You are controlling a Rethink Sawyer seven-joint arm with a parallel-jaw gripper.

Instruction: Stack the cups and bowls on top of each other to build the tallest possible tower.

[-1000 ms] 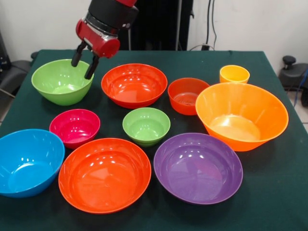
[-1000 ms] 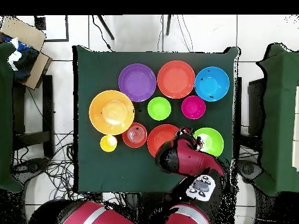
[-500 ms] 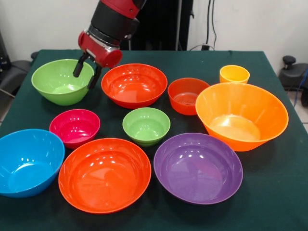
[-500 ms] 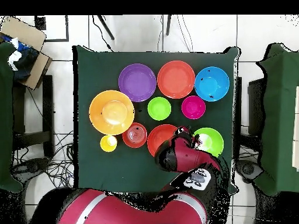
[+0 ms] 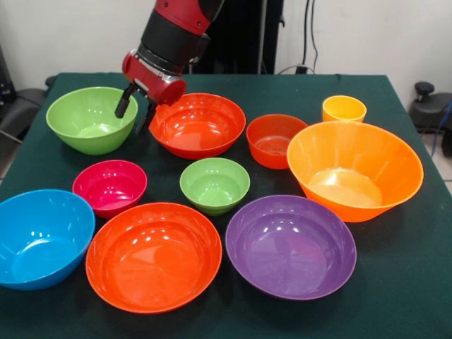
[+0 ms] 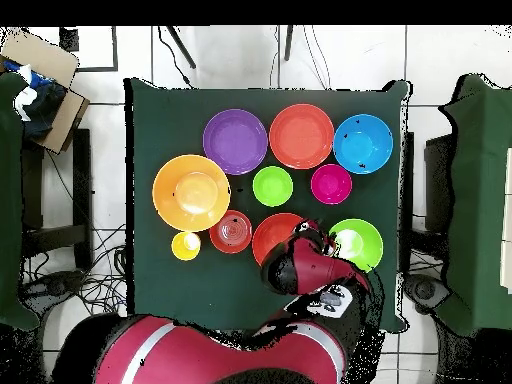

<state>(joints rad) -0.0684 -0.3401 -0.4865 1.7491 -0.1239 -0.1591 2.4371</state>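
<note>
one red-orange bowl (image 6: 276, 236) half hidden overhead

The red and black arm (image 5: 176, 32) is slanting down from the top of the front view, its black wrist section leading into a red gripper head. The gripper (image 5: 134, 114) is pointing downward and a little to the picture's left, its two black fingers (image 5: 123, 104) standing apart with a green bowl's rim between them. In the overhead view the arm (image 6: 300, 268) is covering the gripper.

Red arm (image 5: 185, 14), black cylindrical wrist section, red head, two thin black fingers (image 5: 123, 104)
</note>
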